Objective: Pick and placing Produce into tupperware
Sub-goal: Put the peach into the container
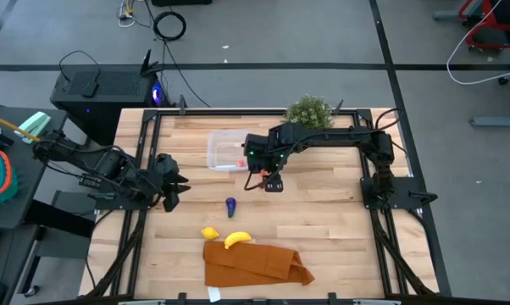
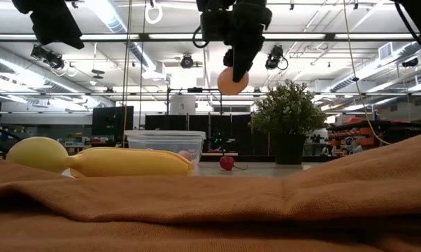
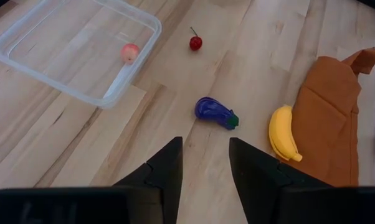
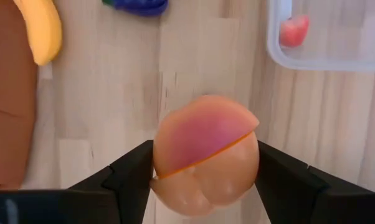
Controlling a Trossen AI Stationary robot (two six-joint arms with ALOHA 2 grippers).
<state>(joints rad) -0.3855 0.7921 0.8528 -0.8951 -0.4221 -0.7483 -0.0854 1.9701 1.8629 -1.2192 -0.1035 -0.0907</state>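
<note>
Two dark arms are seen over a wooden desk point(image 1: 323, 220). Near its front edge an orange-brown cloth point(image 1: 255, 264) is spread, largest of the loose items. A green bushy plant point(image 1: 309, 110) is stood at the back edge. The clear tupperware point(image 1: 225, 150) is set back of centre, just beside the right arm's wrist; a small pink-red piece point(image 3: 129, 52) is held inside it. A yellow banana point(image 1: 237, 240) is laid touching the cloth's back edge, with a yellow lemon point(image 1: 209, 232) just beside it. A dark purple eggplant point(image 1: 230, 205) is left in the open middle, between the tupperware and the banana. A tiny red cherry point(image 3: 195, 42) is seen on the desk near the tupperware's corner, outside it.

The right arm is stretched from the right side across toward the centre, its right pincer point(image 4: 206, 171) raised above the desk and clenched on a peach point(image 4: 206, 152), near the tupperware but not over it. The left arm is folded at the left edge; the left pincer point(image 3: 205, 165) is parted and empty, aimed toward the eggplant.
</note>
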